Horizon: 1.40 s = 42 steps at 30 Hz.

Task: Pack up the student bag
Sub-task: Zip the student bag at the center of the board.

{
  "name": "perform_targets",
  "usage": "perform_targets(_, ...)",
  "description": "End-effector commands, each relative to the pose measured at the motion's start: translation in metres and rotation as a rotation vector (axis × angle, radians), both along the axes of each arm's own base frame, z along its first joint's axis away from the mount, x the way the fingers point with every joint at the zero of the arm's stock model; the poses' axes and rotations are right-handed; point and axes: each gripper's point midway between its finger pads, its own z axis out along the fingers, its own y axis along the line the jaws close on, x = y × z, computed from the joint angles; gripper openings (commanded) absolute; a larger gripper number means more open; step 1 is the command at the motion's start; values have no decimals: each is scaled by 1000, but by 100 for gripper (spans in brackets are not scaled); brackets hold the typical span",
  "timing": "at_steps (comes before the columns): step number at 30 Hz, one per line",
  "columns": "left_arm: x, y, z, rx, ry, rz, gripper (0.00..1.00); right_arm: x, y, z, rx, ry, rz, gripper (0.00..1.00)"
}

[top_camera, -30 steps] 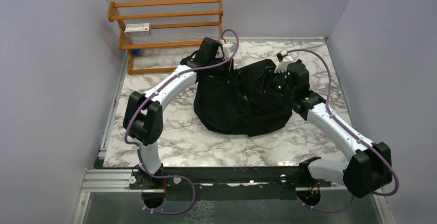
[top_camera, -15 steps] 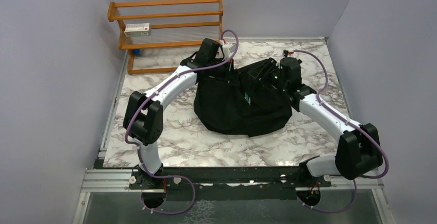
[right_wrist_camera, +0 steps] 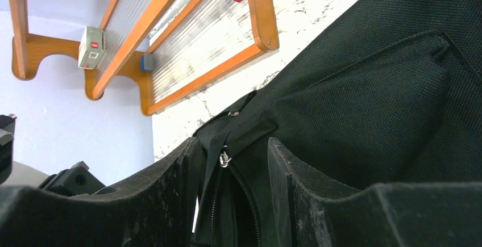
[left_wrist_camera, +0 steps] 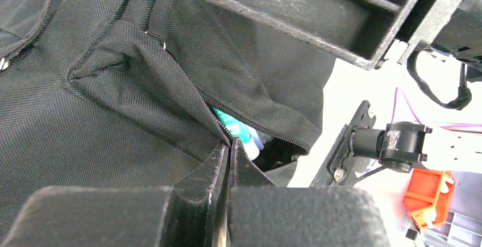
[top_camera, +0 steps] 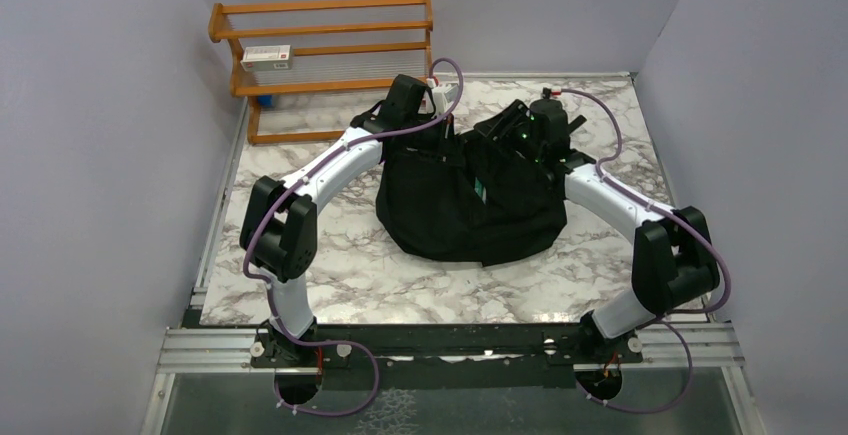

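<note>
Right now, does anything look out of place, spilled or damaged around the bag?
Nothing is spilled or damaged. The student bag lies slumped on the table with its zipper partly open; a green-and-white item shows in the gap beside the left gripper, which pinches the opening's edge.

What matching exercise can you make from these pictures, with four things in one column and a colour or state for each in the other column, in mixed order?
Things:
1. backpack
2. rack
3. left jaws
4. right jaws

Colours or states:
A. open, one on each side of the zip pull
B. orange-brown wood
C. black fabric
D. shut on the backpack's edge, beside its opening

Pairs: 1-C, 2-B, 3-D, 4-A
</note>
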Motion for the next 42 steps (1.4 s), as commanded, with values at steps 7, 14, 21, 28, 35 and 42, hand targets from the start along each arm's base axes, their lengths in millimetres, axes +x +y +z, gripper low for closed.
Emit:
perform_targets(7, 4, -5, 5, -49, -8, -19, 0, 8, 9, 3, 40, -19, 21, 51)
perform_targets(14, 5, -7, 4, -56, 0, -22, 0, 10, 17, -2, 65, -4, 48, 51)
perform_targets(21, 5, -8, 4, -60, -1, -23, 0, 13, 20, -16, 85, 48, 36, 51)
perform_targets(28, 4, -8, 3, -61, 4, -24, 0, 22, 27, -22, 107, 56, 42, 51)
perform_targets(35, 3, -8, 3, -62, 6, -27, 0, 30, 31, -28, 114, 67, 44, 44)
perform_targets(42, 2, -8, 1, -64, 12, -28, 0, 34, 30, -29, 106, 62, 36, 22)
